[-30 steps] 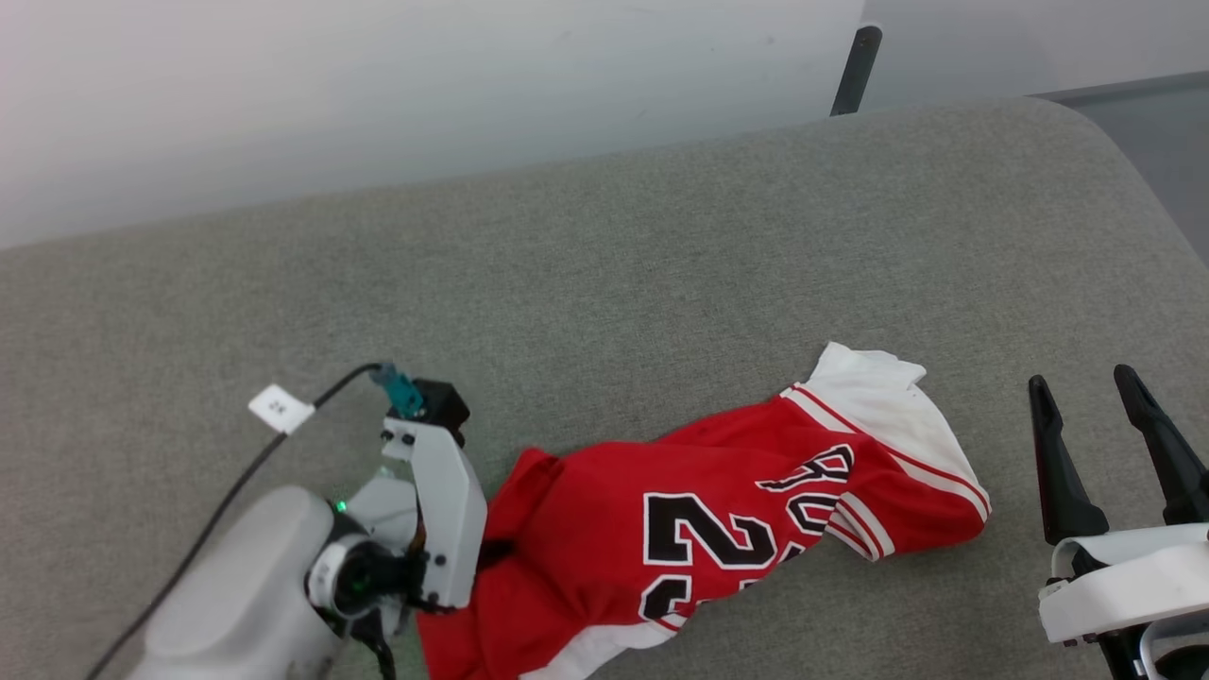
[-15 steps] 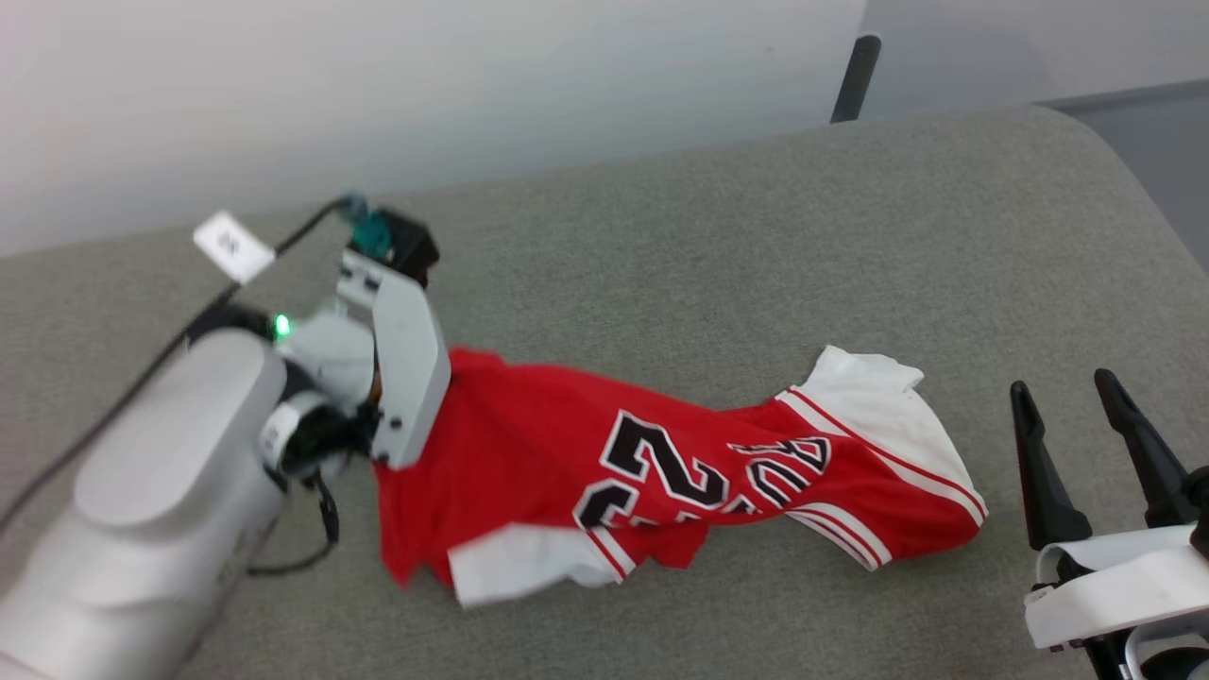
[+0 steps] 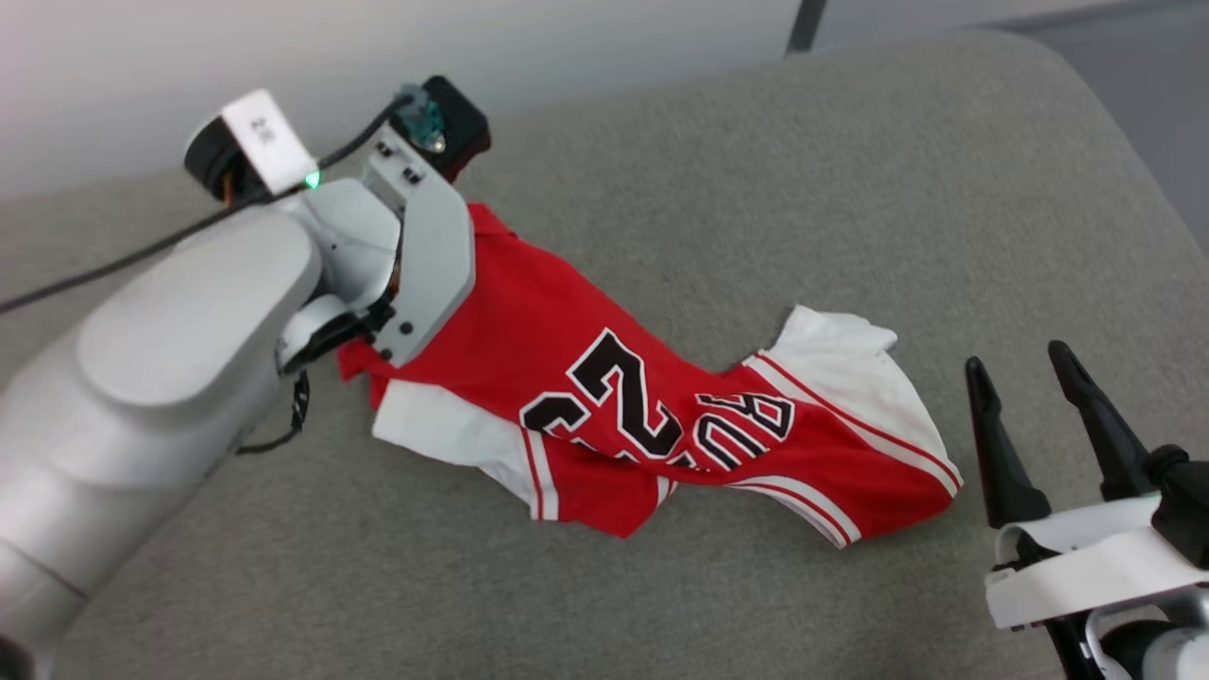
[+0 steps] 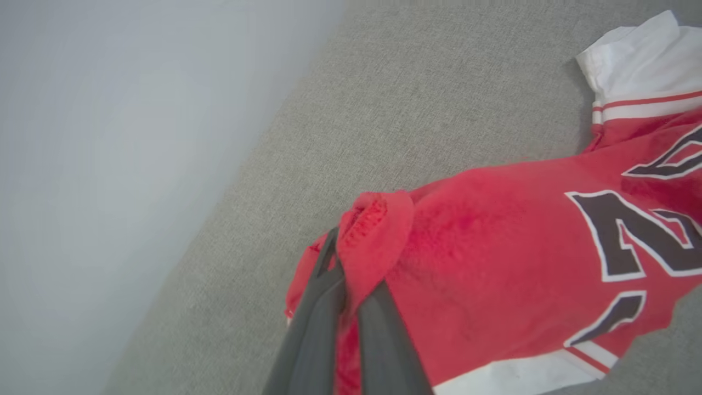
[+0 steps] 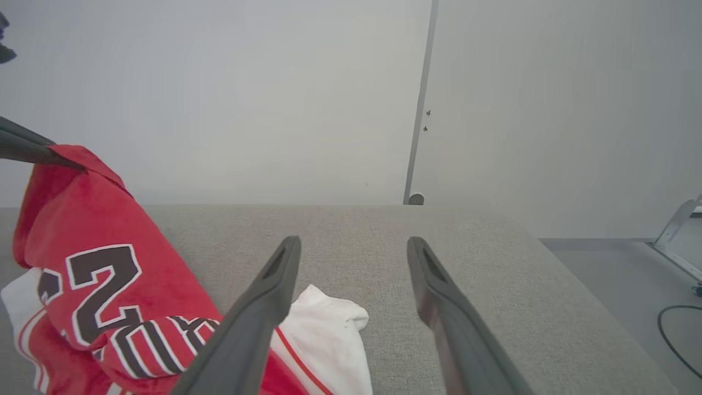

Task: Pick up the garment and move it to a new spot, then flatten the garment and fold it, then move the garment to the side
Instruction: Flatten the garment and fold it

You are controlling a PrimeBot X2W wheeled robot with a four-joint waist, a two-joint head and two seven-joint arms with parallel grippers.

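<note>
The garment (image 3: 604, 397), a red jersey with white panels and a black 23, stretches across the grey cushion from upper left to lower right. Its left end hangs lifted off the surface while its right end rests on the cushion. My left gripper (image 4: 343, 263) is shut on a bunched red edge of the garment (image 4: 493, 258); in the head view its fingers are hidden behind the pale wrist (image 3: 416, 255). My right gripper (image 3: 1020, 368) stands open at the lower right, just right of the jersey's white end, touching nothing. The right wrist view shows the lifted garment (image 5: 109, 263) left of the open right gripper (image 5: 351, 247).
The grey cushion (image 3: 756, 189) runs up to a pale wall (image 3: 378, 47) at the back, with a dark post (image 3: 803, 24) behind it. Its rounded right edge (image 3: 1133, 170) drops to the floor, where a black cable (image 5: 677, 334) lies.
My left arm has risen and moved back toward the wall, pulling the jersey's left end up and stretching the cloth. The head camera shifted too. The right gripper stayed open.
</note>
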